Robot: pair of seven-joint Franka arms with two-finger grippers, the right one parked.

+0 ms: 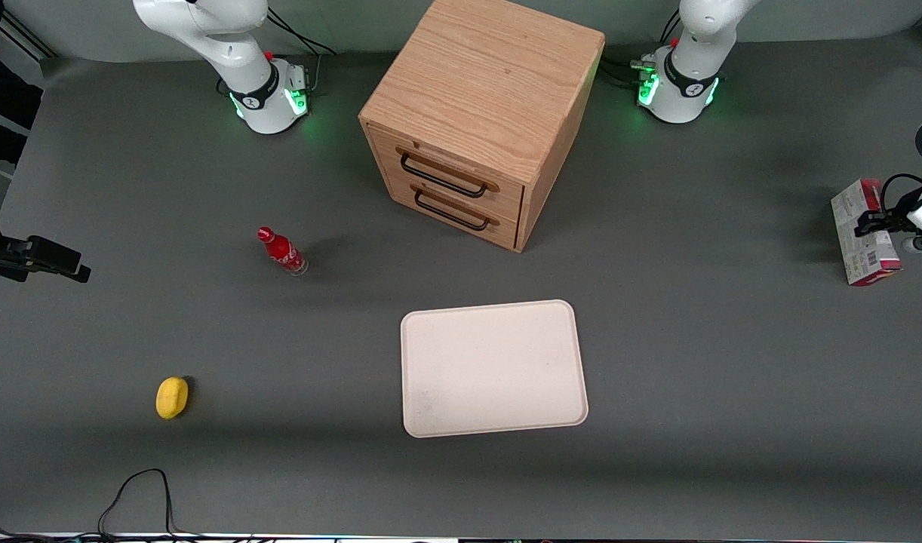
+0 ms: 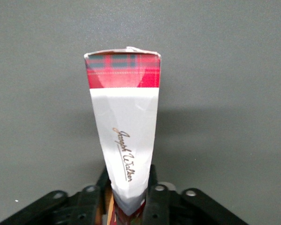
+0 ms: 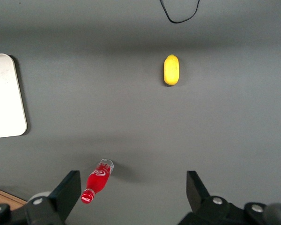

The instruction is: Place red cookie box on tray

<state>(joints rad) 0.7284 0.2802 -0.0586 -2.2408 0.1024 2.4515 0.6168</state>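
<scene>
The red cookie box stands on edge toward the working arm's end of the table, its whitish printed face turned sideways. My gripper is shut on it from above. In the left wrist view the box runs away from the gripper, showing a white narrow side with script lettering and a red tartan end; a black finger presses on each flank. Whether the box touches the table I cannot tell. The cream-white tray lies flat with nothing on it, mid-table and nearer the front camera than the box.
A wooden two-drawer cabinet stands farther from the camera than the tray. A small red bottle and a yellow lemon-like object lie toward the parked arm's end. A black cable loops at the table's near edge.
</scene>
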